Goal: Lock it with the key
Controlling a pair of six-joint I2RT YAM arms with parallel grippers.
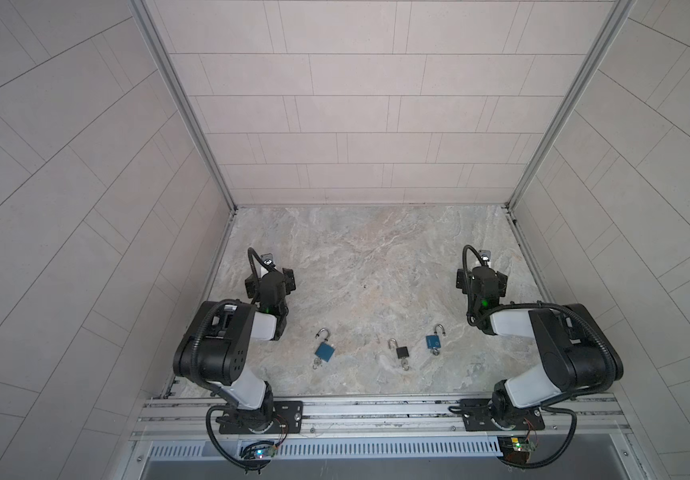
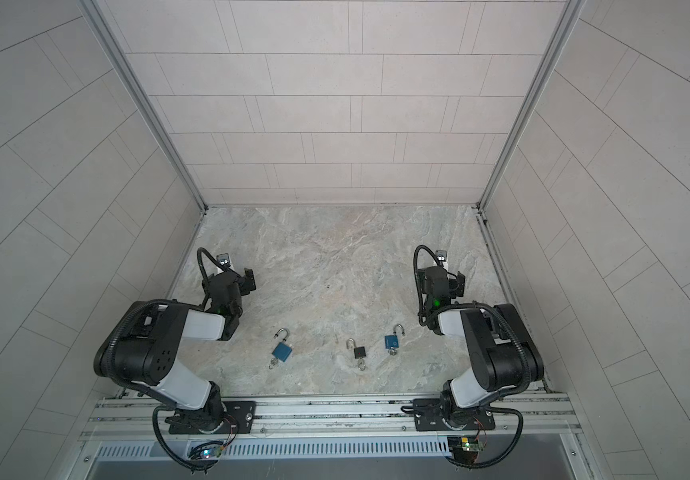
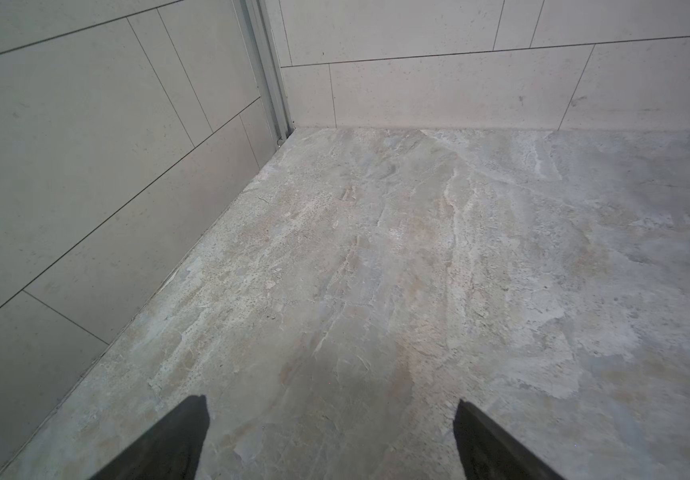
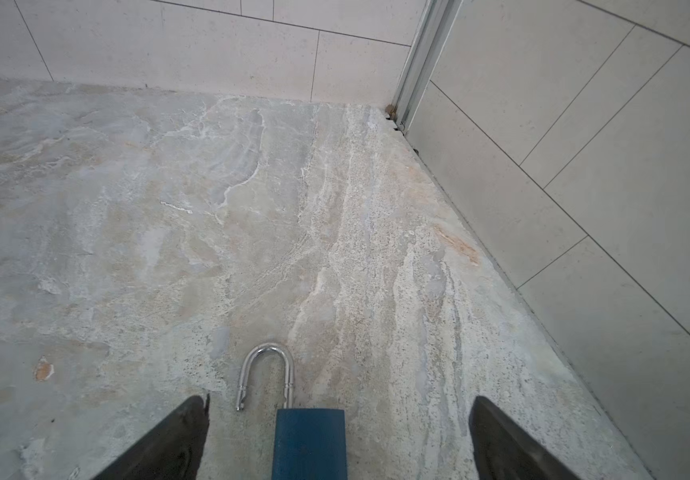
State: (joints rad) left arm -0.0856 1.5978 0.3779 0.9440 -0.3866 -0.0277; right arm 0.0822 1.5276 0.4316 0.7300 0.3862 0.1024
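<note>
Marble tabletop (image 1: pixel 376 257): you see three open-shackled padlocks (image 1: pixel 402 353) lower centre in both top views. Left gripper (image 3: pixel 331 409) and right gripper (image 4: pixel 341 401) are spread wide and empty. A blue padlock (image 4: pixel 310 440) shows between the right one's fingers.

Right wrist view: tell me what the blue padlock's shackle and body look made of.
Shackle: polished metal, likely chromed steel, given its mirror-bright highlights. Body: matte blue finish, no glare; painted metal or plastic cover, cannot tell which.

You've got three padlocks lying flat in a row, shackles open, each with a key (image 1: pixel 316 365) in its base. The left blue lock (image 1: pixel 324 351) is tilted, and the small black lock (image 1: pixel 402 353) lies near the right blue lock (image 1: pixel 433 341).
</note>
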